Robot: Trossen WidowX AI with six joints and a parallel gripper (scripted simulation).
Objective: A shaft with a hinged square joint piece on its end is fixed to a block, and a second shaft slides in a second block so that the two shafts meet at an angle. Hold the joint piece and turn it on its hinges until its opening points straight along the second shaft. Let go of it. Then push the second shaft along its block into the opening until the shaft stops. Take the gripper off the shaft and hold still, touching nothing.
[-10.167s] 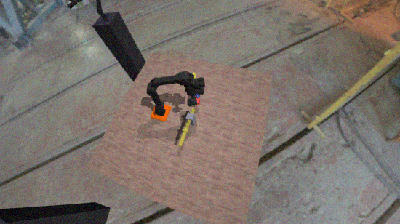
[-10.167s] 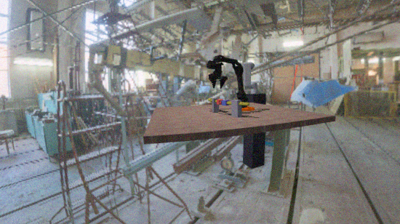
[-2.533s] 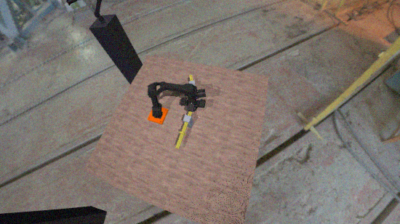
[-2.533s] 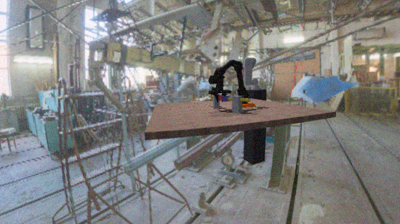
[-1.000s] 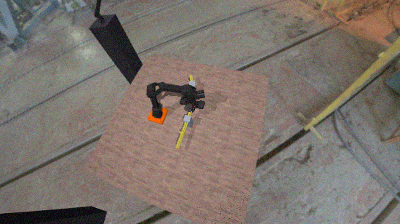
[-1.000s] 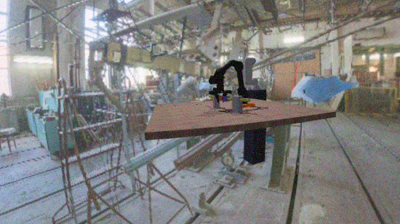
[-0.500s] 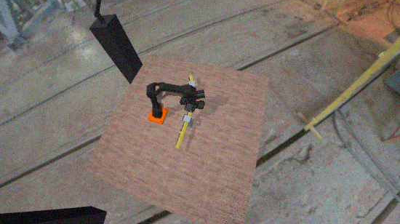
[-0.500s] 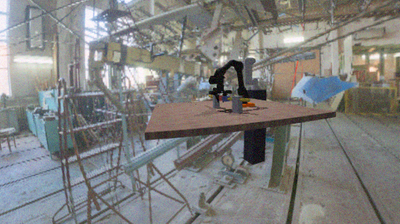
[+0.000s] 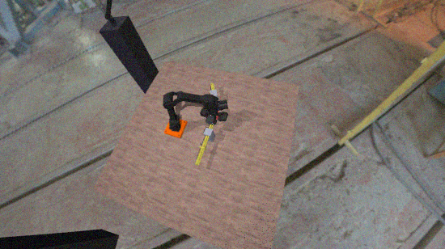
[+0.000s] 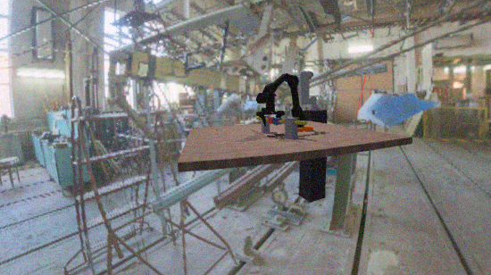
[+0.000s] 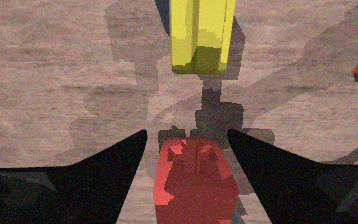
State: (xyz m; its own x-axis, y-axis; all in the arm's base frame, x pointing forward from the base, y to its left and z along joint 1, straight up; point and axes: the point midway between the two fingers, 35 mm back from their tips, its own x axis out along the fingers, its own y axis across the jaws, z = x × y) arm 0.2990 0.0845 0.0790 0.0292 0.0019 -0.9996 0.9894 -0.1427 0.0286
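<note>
Red joint piece (image 11: 197, 182), plain only from the wrist.

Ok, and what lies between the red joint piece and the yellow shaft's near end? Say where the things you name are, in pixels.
Wrist view: only shadowed table top (image 11: 175, 102) separates red joint piece (image 11: 197, 180) and yellow shaft (image 11: 200, 35).

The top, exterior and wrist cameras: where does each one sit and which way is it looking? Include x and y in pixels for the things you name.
Top: high above, looking down at a slant on the wooden table (image 9: 243, 197) (image 10: 250, 153); the whole arm (image 9: 192, 97) (image 10: 292, 81) shows.
Exterior: off to the side, a little above the tabletop, looking across it; the arm shows small.
Wrist: on the arm, looking past the claw (image 11: 187, 132) at the red joint piece (image 11: 195, 180) and a yellow shaft's end (image 11: 200, 37); only the claw's two black fingers show.
Top and exterior share the arm's orange base plate (image 9: 183, 126) (image 10: 307, 129).
</note>
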